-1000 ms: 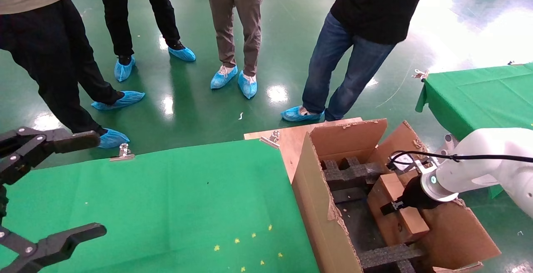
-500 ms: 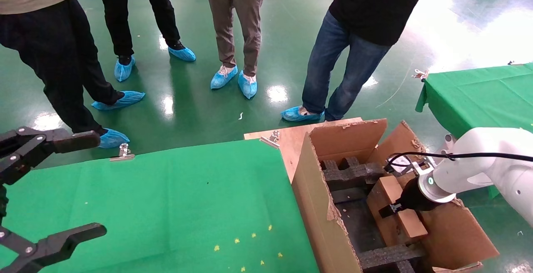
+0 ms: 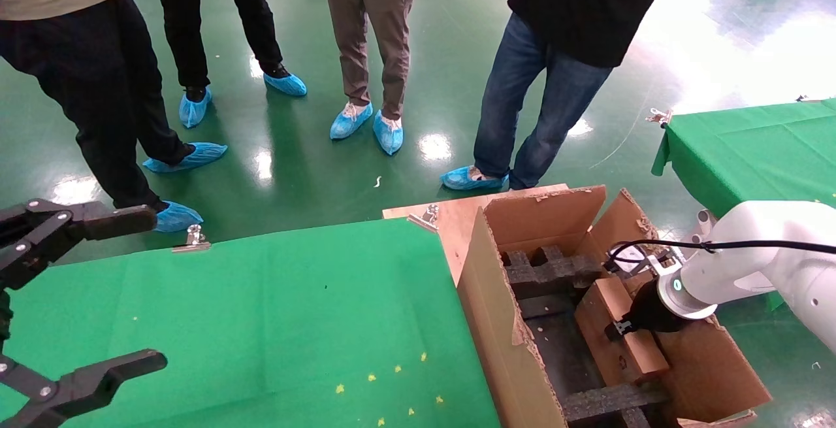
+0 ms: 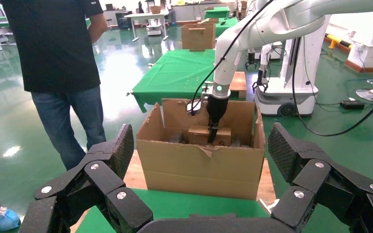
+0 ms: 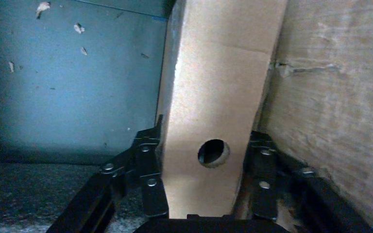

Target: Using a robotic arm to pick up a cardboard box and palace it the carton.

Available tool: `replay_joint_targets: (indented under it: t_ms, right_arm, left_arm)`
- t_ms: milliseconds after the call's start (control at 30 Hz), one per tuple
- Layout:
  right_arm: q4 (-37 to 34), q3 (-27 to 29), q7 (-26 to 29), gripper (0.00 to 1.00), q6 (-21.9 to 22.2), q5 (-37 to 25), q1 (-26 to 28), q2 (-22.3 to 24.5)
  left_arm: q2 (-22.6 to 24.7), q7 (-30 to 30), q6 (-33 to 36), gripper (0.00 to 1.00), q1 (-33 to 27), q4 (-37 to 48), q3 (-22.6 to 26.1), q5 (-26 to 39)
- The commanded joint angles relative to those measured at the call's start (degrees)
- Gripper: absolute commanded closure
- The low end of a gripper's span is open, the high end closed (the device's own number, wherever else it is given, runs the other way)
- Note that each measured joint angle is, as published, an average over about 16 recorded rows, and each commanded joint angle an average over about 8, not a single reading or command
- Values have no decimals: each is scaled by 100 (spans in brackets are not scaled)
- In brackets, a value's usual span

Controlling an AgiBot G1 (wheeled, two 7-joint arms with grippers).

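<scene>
Where the right hand [image 3: 620, 330] reaches down into the carton [image 3: 503, 323], its 2 black fingers [image 5: 148, 182] are opening from the 2 broad faces of the box [image 3: 617, 330], which stands tilted on edge inside, close against the carton's right wall. No writing can be read on either; the box's narrow side facing the wrist camera shows only a round hole [image 5: 213, 153], and a small dark mark low on the box in the left wrist view is too small to make out. That wall leaves almost no room beside the box, while the other side opens onto bare floor between black foam inserts [image 3: 552, 268]. Corrugated and brown, the carton has ragged, torn flap edges; the box is smooth, flat and rectangular. Off to the side, the left hand [image 4: 199, 165] hangs released and spread wide over the green-clothed tabletop [image 3: 261, 310], well apart from the carton.
</scene>
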Motion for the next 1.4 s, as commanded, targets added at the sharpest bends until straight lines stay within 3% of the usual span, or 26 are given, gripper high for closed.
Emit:
replay_joint_targets:
  t_ms: [33, 433, 700, 1100, 1400]
  right_arm:
    - [5, -2, -8, 0, 13, -10, 12, 3]
    - [79, 37, 48, 0, 28, -30, 275, 76]
    - [432, 221, -81, 0, -42, 62, 969, 233]
    - [1886, 688, -195, 0, -705, 555, 2219, 853]
    - [3050, 1083, -67, 0, -1310, 1308, 2696, 1492]
  left_arm:
    - [0, 0, 0, 0, 0, 0, 0, 0]
    - [0, 1, 0, 0, 0, 0, 1, -1]
    - [0, 1, 0, 0, -1, 0, 2, -1]
    - [-1, 1, -1, 0, -1, 0, 2, -1]
    - [-1, 1, -2, 0, 0, 1, 2, -2]
